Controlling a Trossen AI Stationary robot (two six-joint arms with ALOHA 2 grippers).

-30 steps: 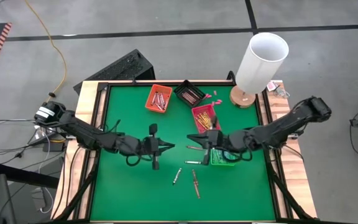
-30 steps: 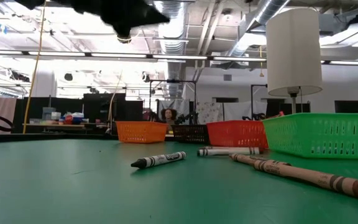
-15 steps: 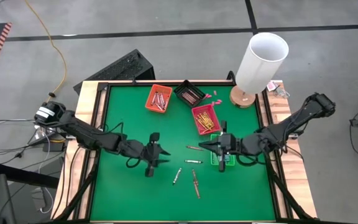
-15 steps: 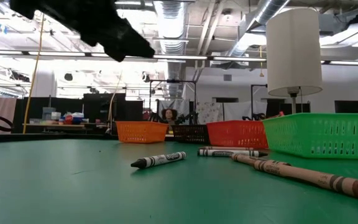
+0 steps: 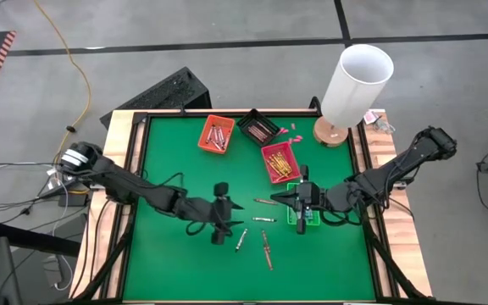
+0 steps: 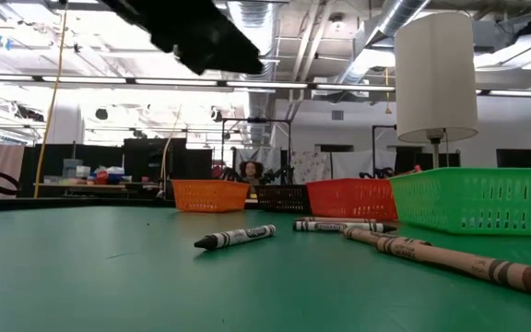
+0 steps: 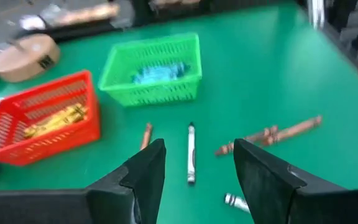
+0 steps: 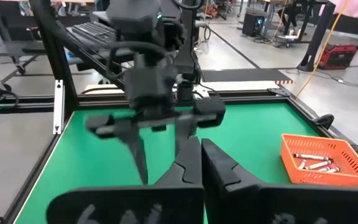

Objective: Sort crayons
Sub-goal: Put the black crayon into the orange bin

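Crayons (image 5: 262,219) not yet sorted lay loose on the green table (image 5: 176,169) near its middle, a grey one and brown ones among them, while sorted sticks sat by colour in the orange tray (image 5: 215,134), dark tray (image 5: 258,127), red tray (image 5: 279,161) and green tray (image 5: 302,214) toward the far right. You had the left gripper (image 5: 224,214) partly open and empty just left of the loose crayons, presumably lined up for the next pick, and the right gripper (image 5: 285,196) pressed together and empty at the green tray. A white lamp (image 5: 356,82) stood at the table's far right corner, with an open workshop beyond.
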